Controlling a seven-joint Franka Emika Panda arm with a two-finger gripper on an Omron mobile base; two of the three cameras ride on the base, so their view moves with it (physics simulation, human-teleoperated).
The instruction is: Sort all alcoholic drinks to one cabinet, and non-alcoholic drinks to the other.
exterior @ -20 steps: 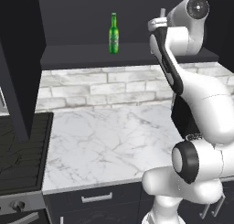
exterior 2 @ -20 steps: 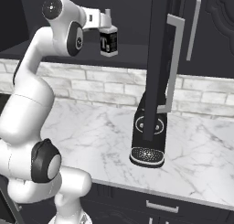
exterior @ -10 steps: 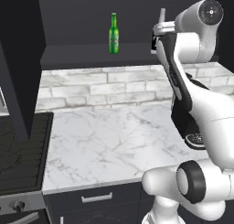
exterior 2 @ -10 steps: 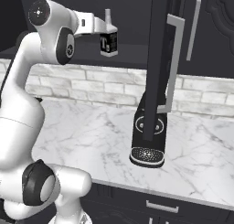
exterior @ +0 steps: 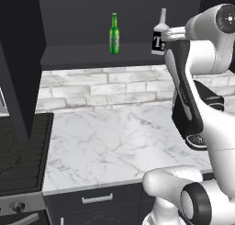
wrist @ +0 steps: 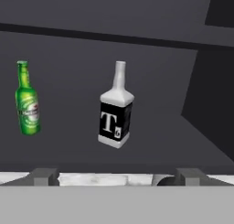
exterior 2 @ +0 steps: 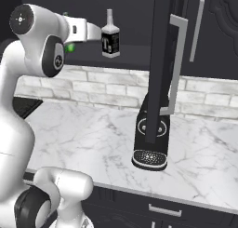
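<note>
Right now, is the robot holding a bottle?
No. Its fingers are open with nothing between them; the pale bottle stands apart on the shelf.

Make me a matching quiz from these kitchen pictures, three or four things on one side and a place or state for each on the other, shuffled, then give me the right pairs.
Things:
1. green beer bottle
2. pale bottle with the black label
3. black coffee machine
4. gripper

Places or states:
A. on the marble counter, behind the edge of the open cabinet door
B. open, holding nothing, facing the cabinet shelf
C. upright on the cabinet shelf, the left one of the two bottles
D. upright on the cabinet shelf, straight ahead of the gripper

Pairs: 1-C, 2-D, 3-A, 4-B
</note>
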